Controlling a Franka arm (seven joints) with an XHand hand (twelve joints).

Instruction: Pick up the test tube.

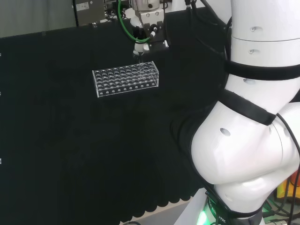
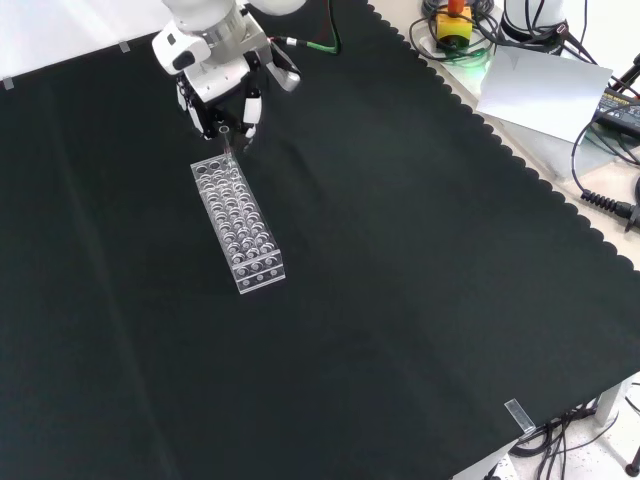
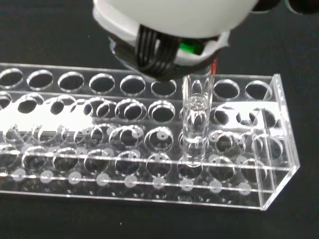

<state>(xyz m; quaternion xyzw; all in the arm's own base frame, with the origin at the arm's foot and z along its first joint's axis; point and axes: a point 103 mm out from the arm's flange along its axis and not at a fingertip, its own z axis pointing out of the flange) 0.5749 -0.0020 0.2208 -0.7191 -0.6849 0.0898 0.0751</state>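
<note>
Fingers (image 2: 252,108) are curled inward, pinching the top of the test tube (image 3: 195,127), which stands upright in a hole near one end of the clear rack (image 1: 125,78). The hand (image 2: 222,95) hangs directly above that end. The rack rests on the black cloth (image 2: 400,260).

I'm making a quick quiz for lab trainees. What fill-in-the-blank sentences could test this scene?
1. The test tube stands upright in a clear plastic ____.
2. The bench is covered by a cloth coloured ____.
3. In the front view, the hand sits at the rack's ____ end.
4. Apart from the tube's hole, the rack's holes look ____.

Missing words: rack; black; far; empty
</note>
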